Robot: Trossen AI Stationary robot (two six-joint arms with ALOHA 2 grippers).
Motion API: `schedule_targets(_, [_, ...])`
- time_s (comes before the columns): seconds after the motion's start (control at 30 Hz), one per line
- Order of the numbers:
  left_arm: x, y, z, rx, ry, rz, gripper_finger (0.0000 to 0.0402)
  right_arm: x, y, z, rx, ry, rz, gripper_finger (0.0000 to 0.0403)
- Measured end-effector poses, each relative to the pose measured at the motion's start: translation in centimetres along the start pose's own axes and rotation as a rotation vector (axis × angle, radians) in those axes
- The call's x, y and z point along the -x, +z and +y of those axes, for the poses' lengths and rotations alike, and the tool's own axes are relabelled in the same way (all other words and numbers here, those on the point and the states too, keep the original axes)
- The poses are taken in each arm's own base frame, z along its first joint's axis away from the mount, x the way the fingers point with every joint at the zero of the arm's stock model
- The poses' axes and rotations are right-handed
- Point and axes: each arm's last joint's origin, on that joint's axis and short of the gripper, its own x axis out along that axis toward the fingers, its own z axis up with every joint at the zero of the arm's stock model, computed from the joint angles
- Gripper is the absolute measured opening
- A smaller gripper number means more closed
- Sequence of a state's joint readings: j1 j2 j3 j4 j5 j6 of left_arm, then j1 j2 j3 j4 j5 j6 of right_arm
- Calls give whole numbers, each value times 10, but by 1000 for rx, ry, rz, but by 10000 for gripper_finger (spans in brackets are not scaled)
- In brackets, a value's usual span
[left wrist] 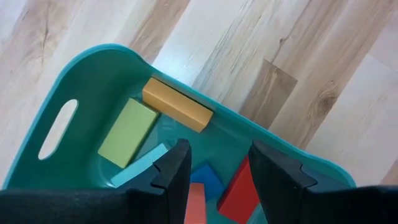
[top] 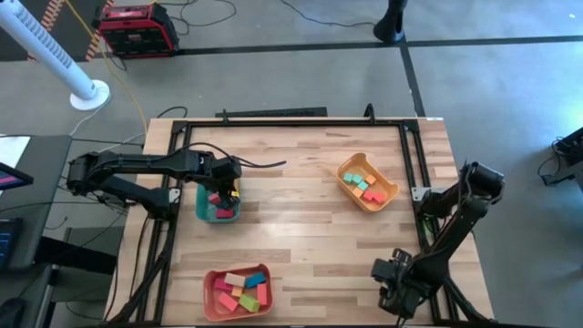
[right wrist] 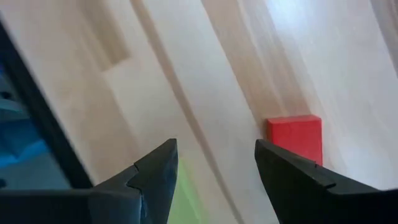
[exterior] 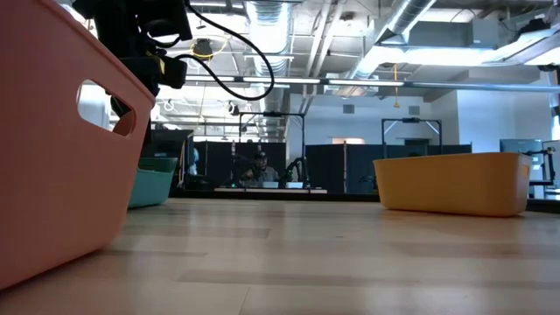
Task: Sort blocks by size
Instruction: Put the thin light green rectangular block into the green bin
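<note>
My left gripper point(top: 223, 193) point(left wrist: 214, 155) hangs open over the teal tray point(top: 202, 211) point(left wrist: 81, 81) at the table's left. Orange point(left wrist: 177, 104), green point(left wrist: 127, 132), light-blue point(left wrist: 140, 165), blue point(left wrist: 208, 178), red point(left wrist: 239, 196) and salmon point(left wrist: 196, 202) blocks lie on the tray's floor below it. My right gripper point(top: 393, 271) point(right wrist: 214, 152) stands open, pointing down, near the table's near right corner. A red block point(right wrist: 295, 137) lies flat on the wood just beyond one finger, and a green block point(right wrist: 181, 186) shows blurred low between the fingers.
A yellow-orange tray point(top: 390, 193) point(exterior: 455, 182) with several small blocks stands at the far right. A salmon tray point(top: 211, 296) point(exterior: 52, 157) with several blocks stands at the near edge, close to the low camera. A black frame point(top: 414, 155) borders the table; bare wood lies in the middle.
</note>
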State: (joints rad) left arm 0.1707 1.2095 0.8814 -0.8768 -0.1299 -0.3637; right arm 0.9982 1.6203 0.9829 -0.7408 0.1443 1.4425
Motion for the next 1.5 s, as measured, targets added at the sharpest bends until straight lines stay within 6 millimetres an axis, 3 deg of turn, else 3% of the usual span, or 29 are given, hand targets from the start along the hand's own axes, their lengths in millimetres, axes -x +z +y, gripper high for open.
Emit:
schedule_targets(0.27, [0,0,-1,0,-20,8,153,19,-14,7,41,125,-41,256])
schedule_targets(0.5, [1,-1,-3,-9,-56,18,153,11,-47,11,6,116,-6,256])
schedule_targets(0.67, [16,4,-8,-73,-80,-45,168,6,-61,12,6,111,7,256])
schedule_targets(1.03, [48,15,-7,-74,-57,-188,263,1,-61,12,52,82,-7,256])
schedule_targets(1.5, [61,13,-12,-72,-209,-203,271,-5,-56,16,110,95,-58,256])
